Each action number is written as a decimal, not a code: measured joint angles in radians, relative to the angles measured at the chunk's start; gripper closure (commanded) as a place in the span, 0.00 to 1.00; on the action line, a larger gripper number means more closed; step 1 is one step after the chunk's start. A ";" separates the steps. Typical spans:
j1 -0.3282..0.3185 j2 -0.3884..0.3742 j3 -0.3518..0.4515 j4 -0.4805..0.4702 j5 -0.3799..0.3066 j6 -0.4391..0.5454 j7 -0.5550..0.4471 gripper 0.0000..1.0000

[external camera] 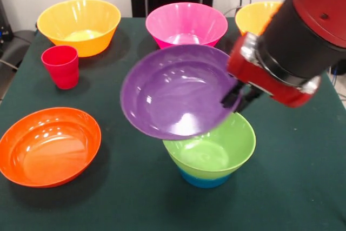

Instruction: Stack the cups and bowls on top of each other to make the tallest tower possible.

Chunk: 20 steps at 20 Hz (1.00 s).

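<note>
1. The red and black robot arm's gripper (238, 97) had its dark jaws clamped on the rim of a wide, glossy purple plastic bowl (175, 93), which it held clear of the dark green table (303, 187).

2. The purple bowl hung steeply tilted, its open face turned toward the camera and its body spreading away from the jaws toward the picture's left.

3. Directly below the jaws stood the tower: a medium lime green plastic bowl (213, 152) seated on a small blue plastic bowl (203, 179).

4. The held bowl's lower edge overlapped the green bowl's rim; whether the two touched could not be told.

5. Judged from this, placing would call for levelling the purple bowl and centring it over the green one, since most of it lay off to one side of the stack.

6. Well apart from the jaws waited a wide orange plastic bowl (48, 145), a red ridged plastic cup (61, 66), a large pink bowl (186, 24) and two large yellow-orange bowls (79, 25) (257, 17).

7. No brand, label or writing was legible anywhere.
</note>
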 measured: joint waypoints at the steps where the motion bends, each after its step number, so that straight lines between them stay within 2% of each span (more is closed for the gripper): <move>1: 0.000 0.012 -0.027 -0.010 0.032 0.000 0.000 1.00; 2: -0.001 0.020 -0.048 -0.016 0.057 0.000 0.000 1.00; 3: -0.002 0.040 -0.108 -0.031 0.124 0.000 0.000 1.00; 7: -0.009 0.079 -0.266 -0.055 0.298 0.000 0.000 1.00; 9: -0.012 0.088 -0.313 -0.060 0.348 0.000 0.000 1.00; 11: -0.018 0.105 -0.426 -0.065 0.462 -0.001 0.000 1.00; 14: -0.022 0.114 -0.492 -0.066 0.528 -0.005 0.000 1.00; 15: -0.025 0.121 -0.546 -0.066 0.579 -0.015 0.000 1.00; 20: -0.028 0.136 -0.653 -0.066 0.667 -0.053 0.000 1.00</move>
